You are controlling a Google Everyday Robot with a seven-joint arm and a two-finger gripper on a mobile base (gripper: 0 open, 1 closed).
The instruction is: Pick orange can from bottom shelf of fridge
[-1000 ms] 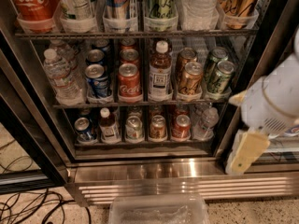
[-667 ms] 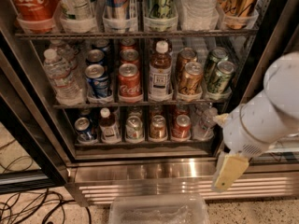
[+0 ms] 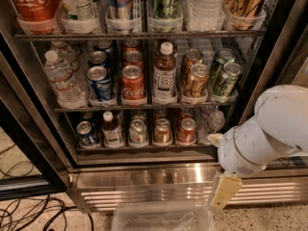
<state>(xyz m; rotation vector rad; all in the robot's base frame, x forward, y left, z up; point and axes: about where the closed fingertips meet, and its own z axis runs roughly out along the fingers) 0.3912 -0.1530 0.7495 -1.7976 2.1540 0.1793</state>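
Note:
The fridge (image 3: 159, 174) stands open in front of me, with wire racks of cans and bottles. On the bottom shelf (image 3: 144, 148) the front row holds a blue can, a small bottle, a silver can, the orange can (image 3: 162, 131) and a brighter red can (image 3: 186, 130). The orange can stands upright in the middle of the row, coppery brown with a silver top. My gripper (image 3: 224, 191) hangs from the white arm at the lower right, in front of the steel base. It is below and to the right of the orange can and touches nothing.
A clear plastic bottle (image 3: 214, 121) is at the right end of the bottom row. The rack above holds Coca-Cola cans (image 3: 132, 83), gold and green cans and bottles. A clear plastic bin (image 3: 163, 218) sits on the floor below. Cables (image 3: 33, 213) lie at the lower left.
The white arm and gripper have moved left and down, from beside the fridge's right edge to in front of the steel base. The cans have not moved.

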